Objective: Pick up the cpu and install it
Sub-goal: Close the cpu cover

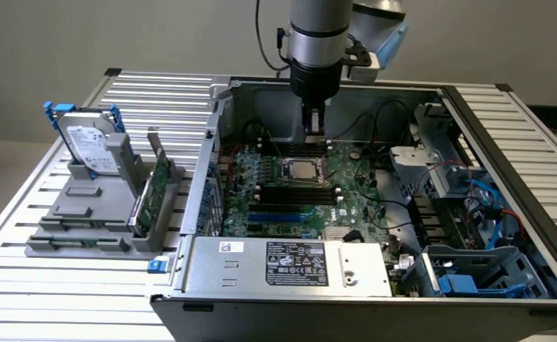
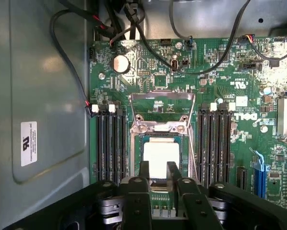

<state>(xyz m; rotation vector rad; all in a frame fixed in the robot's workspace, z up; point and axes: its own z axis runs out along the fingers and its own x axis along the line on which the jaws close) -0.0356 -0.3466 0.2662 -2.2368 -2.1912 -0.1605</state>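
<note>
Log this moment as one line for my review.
gripper: well above cpu | cpu: flat in socket on motherboard | contact: none

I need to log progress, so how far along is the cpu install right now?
Looks done: the cpu lies flat in the motherboard socket. In hand: the gripper hovers well above the cpu's edge; it does not grip it. Left: the socket's metal frame looks swung open, so the chip seems not clamped down.
</note>
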